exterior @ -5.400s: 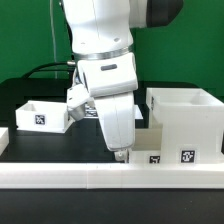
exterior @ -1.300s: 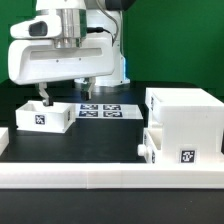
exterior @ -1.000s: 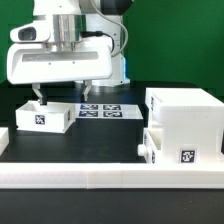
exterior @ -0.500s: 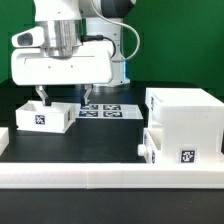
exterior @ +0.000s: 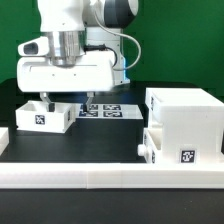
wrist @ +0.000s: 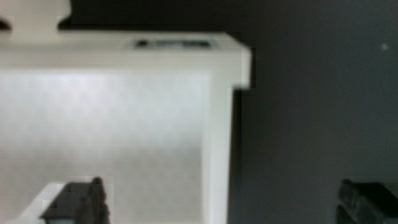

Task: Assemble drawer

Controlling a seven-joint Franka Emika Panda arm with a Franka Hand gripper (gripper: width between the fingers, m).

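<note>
Two drawer trays lie well apart: the small tray (exterior: 40,117) stands at the exterior view's left; the second tray (exterior: 172,148) sits at the left side of the tall box shell (exterior: 185,112), at the right; the gripper (exterior: 66,103) hangs over the small tray, spread wide and holding nothing; one finger is above its hollow, the other outside its right wall, near the marker board (exterior: 108,110).

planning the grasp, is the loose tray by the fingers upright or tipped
Upright: the tray sits flat on the table, open top up, tag on its front wall.
</note>
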